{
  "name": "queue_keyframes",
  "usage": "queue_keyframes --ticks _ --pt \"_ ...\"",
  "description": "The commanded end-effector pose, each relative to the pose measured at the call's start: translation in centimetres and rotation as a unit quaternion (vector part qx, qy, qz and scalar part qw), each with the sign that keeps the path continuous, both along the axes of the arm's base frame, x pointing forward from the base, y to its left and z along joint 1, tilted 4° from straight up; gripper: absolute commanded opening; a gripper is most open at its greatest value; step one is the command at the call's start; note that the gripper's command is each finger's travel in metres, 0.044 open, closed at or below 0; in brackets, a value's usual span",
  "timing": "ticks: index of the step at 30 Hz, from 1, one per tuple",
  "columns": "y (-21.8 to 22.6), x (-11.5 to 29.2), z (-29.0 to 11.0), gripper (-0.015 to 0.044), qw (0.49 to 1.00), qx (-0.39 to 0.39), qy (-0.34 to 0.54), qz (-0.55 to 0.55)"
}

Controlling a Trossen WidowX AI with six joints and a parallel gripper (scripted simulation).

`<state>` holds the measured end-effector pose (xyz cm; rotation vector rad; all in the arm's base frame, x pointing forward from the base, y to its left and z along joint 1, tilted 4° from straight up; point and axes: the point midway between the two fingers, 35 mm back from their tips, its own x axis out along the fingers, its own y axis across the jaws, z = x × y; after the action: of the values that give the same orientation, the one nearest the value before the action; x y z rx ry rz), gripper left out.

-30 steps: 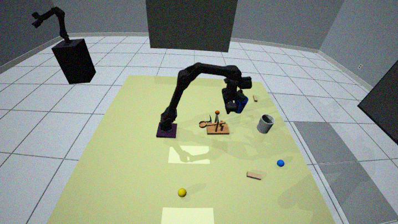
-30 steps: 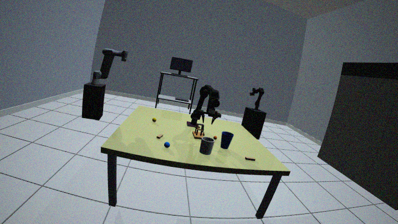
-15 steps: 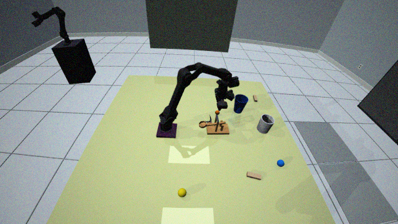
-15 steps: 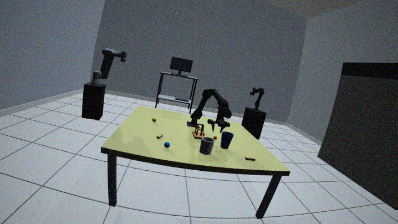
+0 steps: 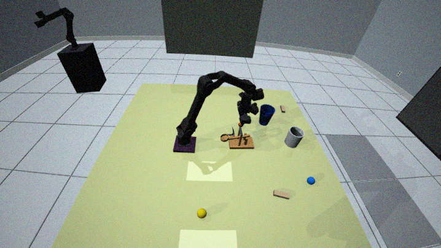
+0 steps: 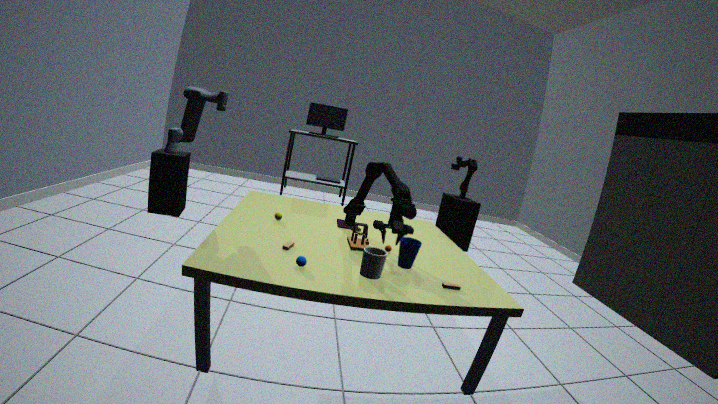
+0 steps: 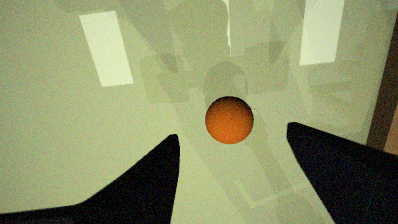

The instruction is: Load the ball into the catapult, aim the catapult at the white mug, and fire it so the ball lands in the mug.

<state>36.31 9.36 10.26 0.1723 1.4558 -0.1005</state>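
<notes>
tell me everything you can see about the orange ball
The orange ball is a small, plain, matte sphere with no markings. It rests on the yellow-green table, casting a soft shadow beside it. It lies just behind the wooden catapult, not in its cup, and near the blue cup. The gripper hangs above it, open, its two dark fingers either side of the ball in the wrist view without touching it. Nothing but the table touches it.

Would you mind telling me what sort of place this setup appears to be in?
Probably a robotics lab: a tiled room with a yellow-green work table, two other robot arms on black pedestals, and a monitor on a metal cart.
</notes>
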Motion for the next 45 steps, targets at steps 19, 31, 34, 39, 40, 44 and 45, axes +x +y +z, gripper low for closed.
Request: queue_keyframes --ticks 19,31,34,39,40,44,45 --pt "0.0 0.2 -2.9 0.0221 1.000 -0.002 0.002 -0.003" --pt "0.0 0.2 -2.9 0.0063 1.000 -0.002 0.002 -0.003" --pt "0.0 0.3 -2.2 0.0000 1.000 -0.002 0.002 -0.003" --pt "0.0 0.5 0.2 0.0000 1.000 -0.002 0.002 -0.003" --pt "0.0 0.5 0.7 0.0000 1.000 -0.002 0.002 -0.003" --pt "-0.1 0.5 2.7 0.0000 1.000 -0.001 0.000 -0.003" --pt "-0.1 0.5 3.2 0.0000 1.000 -0.001 0.000 -0.003"
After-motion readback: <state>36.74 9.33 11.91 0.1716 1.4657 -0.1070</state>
